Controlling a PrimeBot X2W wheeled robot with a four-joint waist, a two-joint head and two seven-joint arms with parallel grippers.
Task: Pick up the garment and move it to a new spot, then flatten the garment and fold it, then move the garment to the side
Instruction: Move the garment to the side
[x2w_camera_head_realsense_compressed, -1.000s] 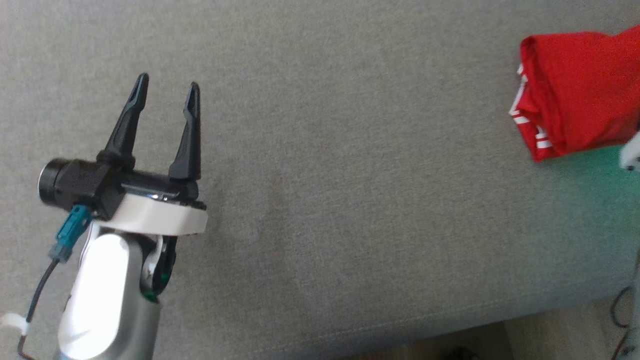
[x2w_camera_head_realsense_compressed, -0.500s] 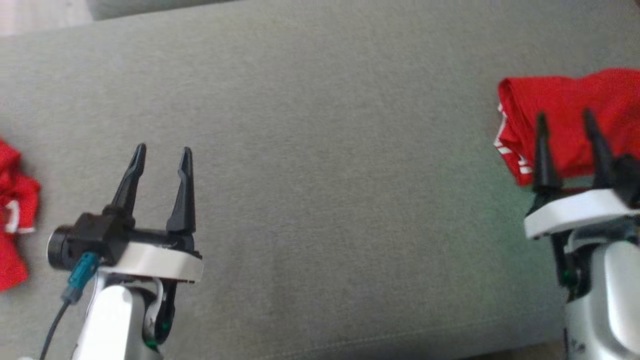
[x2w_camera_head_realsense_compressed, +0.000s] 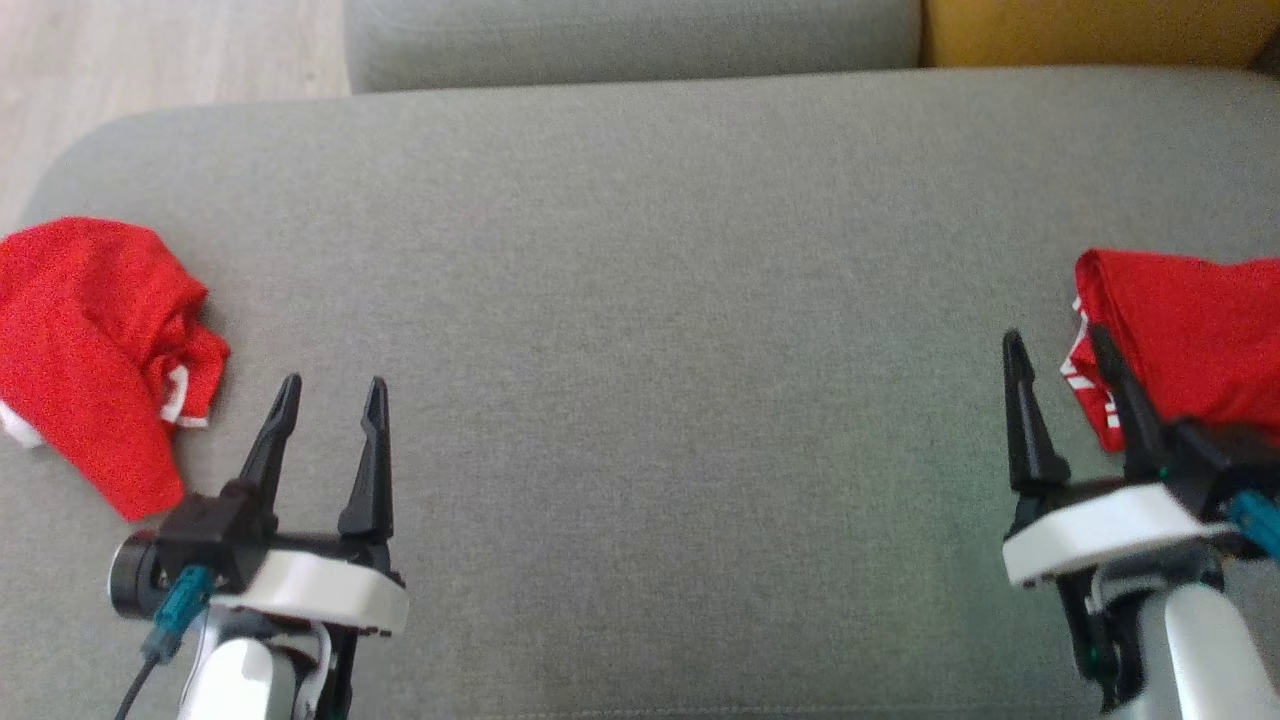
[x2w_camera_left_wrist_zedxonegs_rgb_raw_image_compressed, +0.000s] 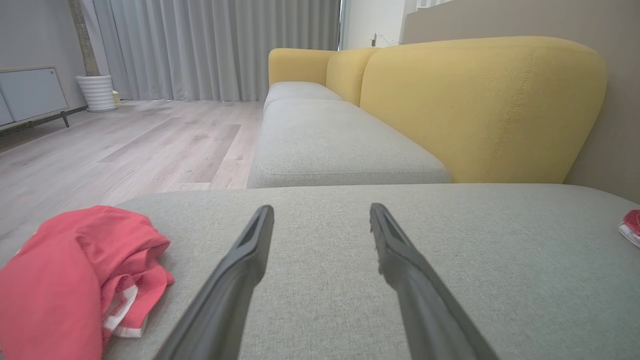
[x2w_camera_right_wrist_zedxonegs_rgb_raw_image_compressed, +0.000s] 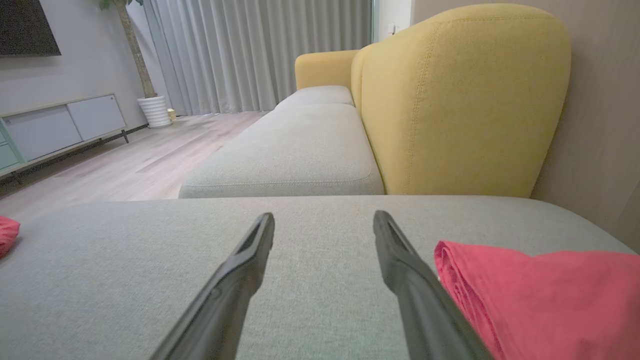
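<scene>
A crumpled red garment with white trim (x2w_camera_head_realsense_compressed: 90, 340) is lying at the far left end of the wide grey fabric sofa cushion (x2w_camera_head_realsense_compressed: 640, 300), close to its rounded corner. A neatly folded red garment (x2w_camera_head_realsense_compressed: 1190, 330) is resting at the right end, well apart from the first. The left gripper (x2w_camera_head_realsense_compressed: 332, 388) is hovering over the near left part of the cushion, just right of the crumpled garment, its fingers spread wide and holding nothing. The right gripper (x2w_camera_head_realsense_compressed: 1056, 338) is hanging at the near right, equally spread and empty, with its right finger just beside the folded garment's left edge. A yellow upholstered backrest (x2w_camera_left_wrist_zedxonegs_rgb_raw_image_compressed: 475, 110) is rising beyond the cushion.
</scene>
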